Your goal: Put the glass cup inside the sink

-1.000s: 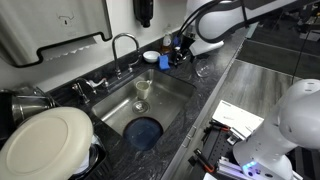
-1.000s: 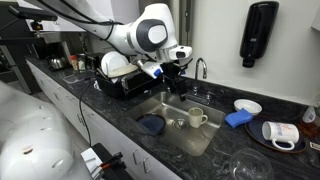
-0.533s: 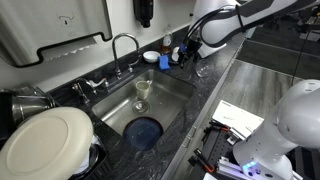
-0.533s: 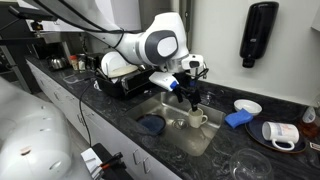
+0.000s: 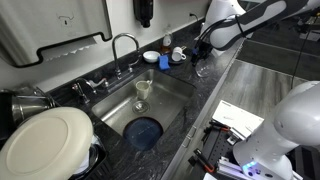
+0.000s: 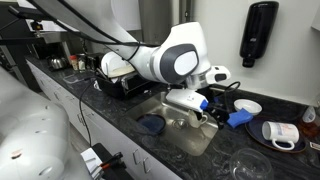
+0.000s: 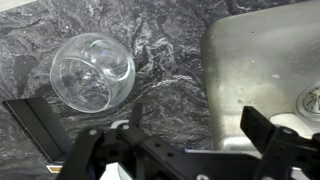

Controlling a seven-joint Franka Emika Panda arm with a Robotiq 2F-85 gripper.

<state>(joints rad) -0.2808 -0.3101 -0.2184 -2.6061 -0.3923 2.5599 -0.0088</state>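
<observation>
The glass cup (image 7: 92, 72) is on the dark speckled worktop (image 7: 165, 45), near the sink (image 7: 255, 70) but outside of it. It seems to stand upright, though from above I cannot be sure. The pincer (image 7: 178, 150) hangs over the sink's rim beside the cup, released, its jaws wide apart and holding nothing

An exterior view looks down from high above the white plate (image 5: 45, 140) at the desk's (image 5: 215, 85) end, along its length, with the sink (image 5: 150, 105) mid-frame. An exterior view set lower faces back from the opposite end across the same sink (image 6: 190, 138), the arm (image 6: 175, 65) close in front. The wrist view stares straight down, close to the desk, with the pincer (image 7: 185, 145) at its bottom edge and the sink at right.
</observation>
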